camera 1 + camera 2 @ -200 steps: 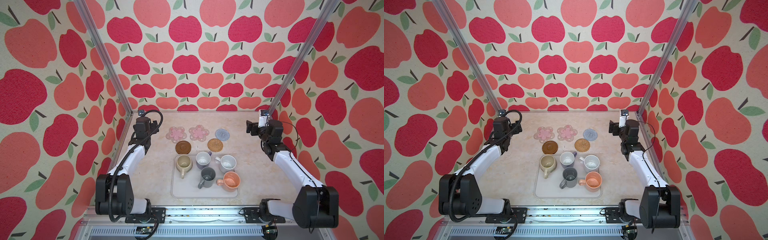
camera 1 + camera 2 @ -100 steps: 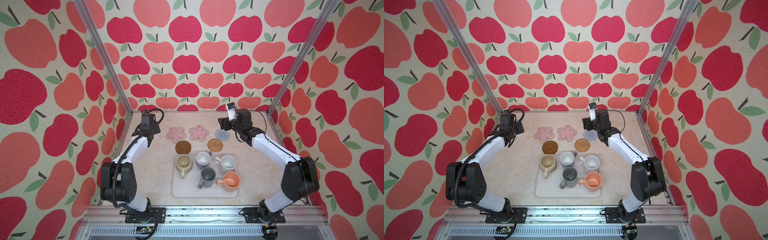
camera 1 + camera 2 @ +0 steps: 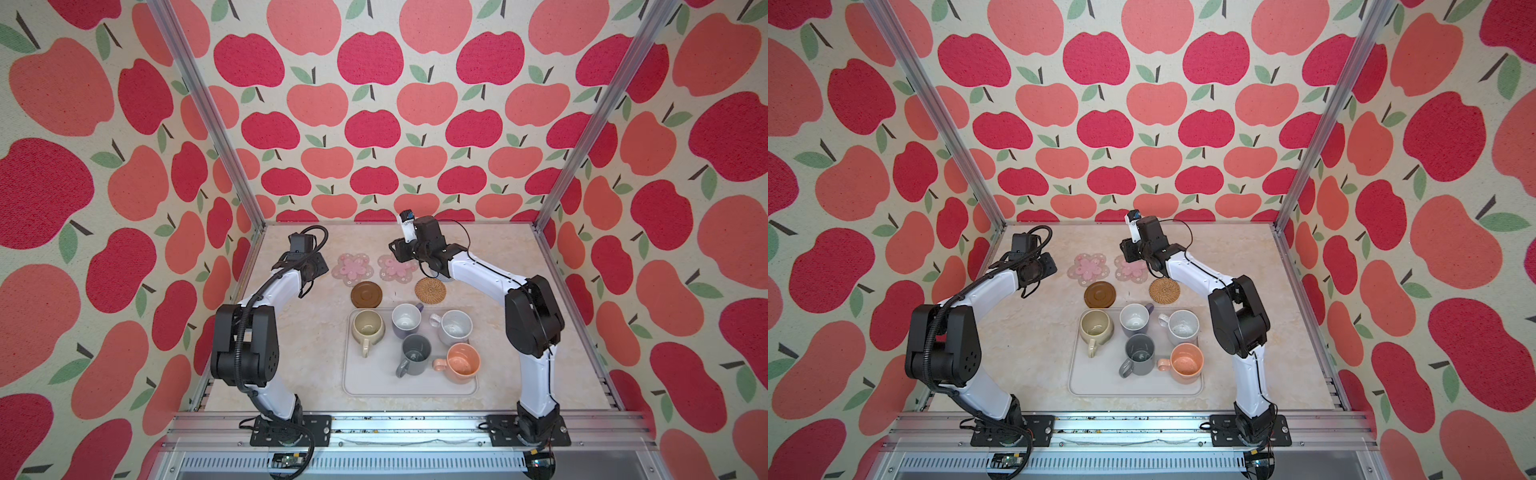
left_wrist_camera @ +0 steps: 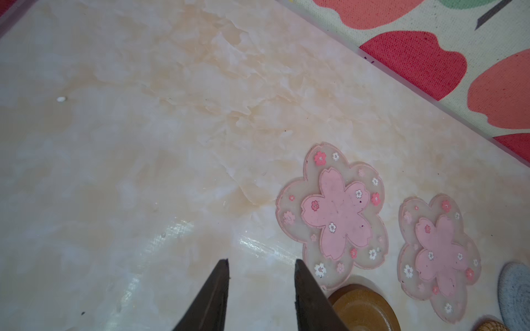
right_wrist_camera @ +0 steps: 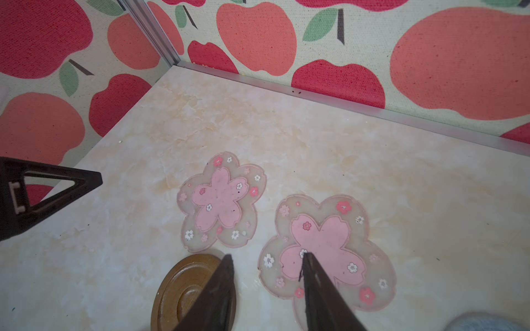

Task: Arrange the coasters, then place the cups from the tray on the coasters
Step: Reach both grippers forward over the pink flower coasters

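Beyond the tray [image 3: 374, 384], off its far-left corner, the left tool [image 4: 261, 262] hangs over bare bench [image 3: 291, 353], its two tips apart with nothing between them. Behind the tray's far edge lie a pink flower coaster [image 3: 354, 269], the brown disc [image 3: 366, 294] nearest the tray, a second pink flower [image 3: 395, 272], then the rattan round [image 3: 430, 289]. Over that second flower's edge the right tool [image 5: 265, 256] stands with tips parted, empty. Rightmost lies the grey-blue mat [image 4: 516, 292], hidden from above by the right arm [image 3: 478, 266]. All five cups [image 3: 415, 353] sit on the tray.
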Robot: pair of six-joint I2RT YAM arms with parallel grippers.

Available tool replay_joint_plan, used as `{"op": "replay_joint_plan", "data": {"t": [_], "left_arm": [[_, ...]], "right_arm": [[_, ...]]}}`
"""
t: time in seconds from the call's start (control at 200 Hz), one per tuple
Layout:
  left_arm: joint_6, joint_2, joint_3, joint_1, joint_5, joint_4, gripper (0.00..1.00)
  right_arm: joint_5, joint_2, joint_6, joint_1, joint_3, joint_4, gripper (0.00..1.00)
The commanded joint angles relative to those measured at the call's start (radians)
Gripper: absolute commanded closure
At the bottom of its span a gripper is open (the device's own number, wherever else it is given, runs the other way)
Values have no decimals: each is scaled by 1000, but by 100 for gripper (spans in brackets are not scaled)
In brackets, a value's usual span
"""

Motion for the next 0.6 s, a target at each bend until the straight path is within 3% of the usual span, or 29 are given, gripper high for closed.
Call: {"op": "replay_joint_plan", "data": {"t": [0.0,0.175,0.595], "left_arm": [[-69,37,-15,-16,57,44,62],[-81,94,0,-25,75,37,63],[-156,217,43,-21,180,63,64]], "right_arm": [[-68,96,130,8,102,-59,66],[-111,216,203,22,226,-97,76],[-172,397,248,46,410,-159,79]]}}
